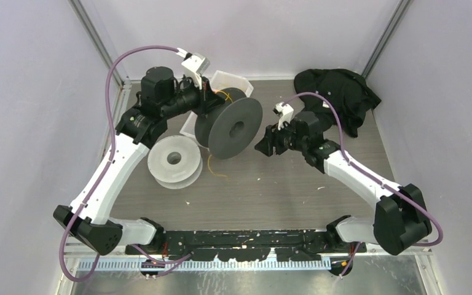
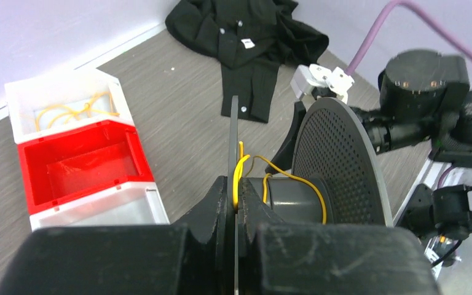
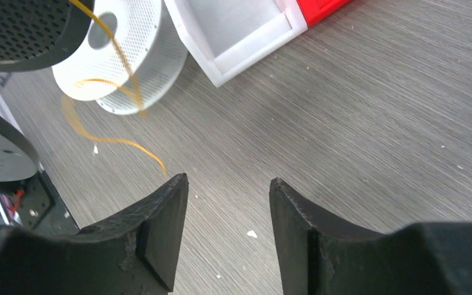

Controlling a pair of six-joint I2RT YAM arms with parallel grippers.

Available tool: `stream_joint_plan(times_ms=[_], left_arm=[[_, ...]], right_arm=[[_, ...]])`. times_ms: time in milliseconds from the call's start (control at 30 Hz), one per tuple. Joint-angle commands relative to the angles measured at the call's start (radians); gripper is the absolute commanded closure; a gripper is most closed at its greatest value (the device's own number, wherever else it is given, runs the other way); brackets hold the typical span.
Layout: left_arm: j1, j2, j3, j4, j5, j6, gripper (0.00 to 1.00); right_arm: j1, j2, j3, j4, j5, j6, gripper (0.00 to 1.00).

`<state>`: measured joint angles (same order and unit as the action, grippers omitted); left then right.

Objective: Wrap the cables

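Note:
A dark grey spool (image 1: 228,126) stands on edge, held up off the table. My left gripper (image 2: 235,190) is shut on its thin near flange (image 2: 234,132), with a strand of the yellow cable (image 2: 310,184) pinched beside it. The cable loops loosely over the spool's hub (image 2: 292,200). From the spool it hangs down to the table (image 1: 212,167). My right gripper (image 3: 228,184) is open and empty, just right of the grey spool (image 1: 263,145) and low over the table. The cable's loose wavy end (image 3: 117,140) lies ahead of its left finger.
A white spool (image 1: 174,161) lies flat at front left. White and red bins (image 2: 80,163) sit at the back; the far white bin (image 2: 67,104) holds more yellow cable. A black garment (image 1: 338,92) lies in the back right corner.

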<state>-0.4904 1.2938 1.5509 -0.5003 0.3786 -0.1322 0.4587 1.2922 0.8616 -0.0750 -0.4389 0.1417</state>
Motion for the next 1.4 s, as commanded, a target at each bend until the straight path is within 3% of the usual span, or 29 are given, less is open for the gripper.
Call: stream_joint_plan(times_ms=[0,300,633,933,1367], left_arm=[[0.009,-0.013,0.063,0.119,0.014,-0.096,1.0],[0.009,-0.045,0.094,0.182,-0.078,-0.18,1.0],[0.009,-0.046,0.127,0.231,-0.11,-0.237,1.0],[0.009,-0.046,0.148,0.232,-0.124,-0.231,1.0],[0.009,-0.05,0.163,0.238,-0.107,-0.231,1.0]], right_arm=[[0.011,-0.09,-0.09,0.328,0.025,0.189,0.42],[0.017,-0.218,-0.247,0.43,0.138,0.297,0.34],[0.045,-0.207,-0.337,0.575,0.161,0.486,0.32],[0.149,-0.121,-0.336,0.659,0.181,0.5,0.32],[0.19,-0.067,-0.334,0.677,0.254,0.453,0.31]])
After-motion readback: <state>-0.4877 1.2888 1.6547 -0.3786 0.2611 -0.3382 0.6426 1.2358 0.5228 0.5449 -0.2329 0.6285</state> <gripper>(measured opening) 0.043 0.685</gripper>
